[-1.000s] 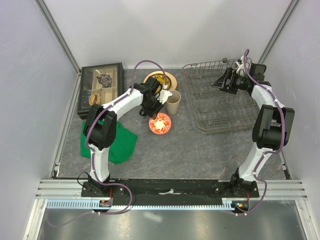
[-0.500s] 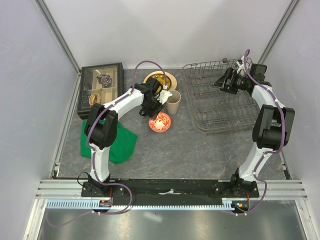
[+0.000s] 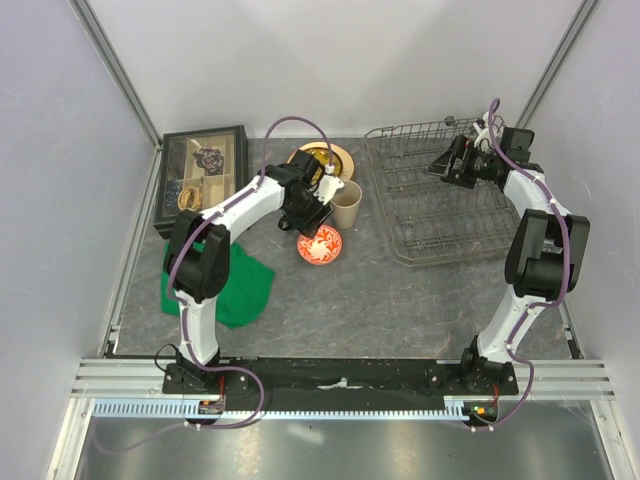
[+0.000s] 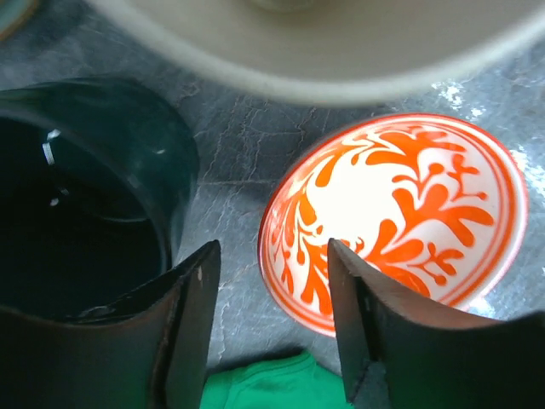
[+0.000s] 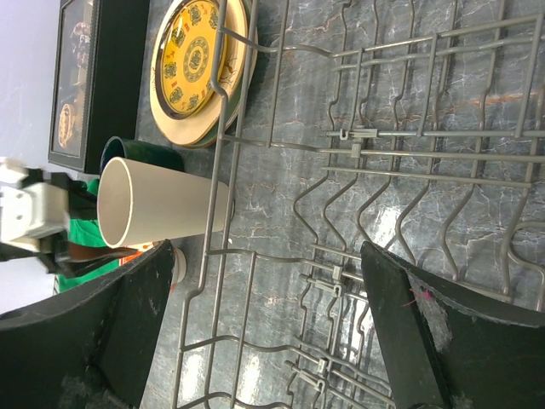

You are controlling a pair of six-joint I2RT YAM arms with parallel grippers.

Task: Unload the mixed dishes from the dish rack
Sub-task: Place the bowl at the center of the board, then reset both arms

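The grey wire dish rack stands at the right with no dishes in it; its wires fill the right wrist view. The stacked plates, the beige cup and the red-and-white bowl sit on the table left of it. The dark green mug stands beside the bowl. My left gripper is open and empty, low over the gap between mug and bowl, its left finger against the mug's outer wall. My right gripper is open and empty above the rack's back part.
A black box with a glass lid stands at the back left. A green cloth lies front left, its edge near my left fingers. The plates and cup lie just outside the rack's left side.
My left gripper has shifted slightly by the mug and bowl. The right arm and the dishes have not visibly moved.
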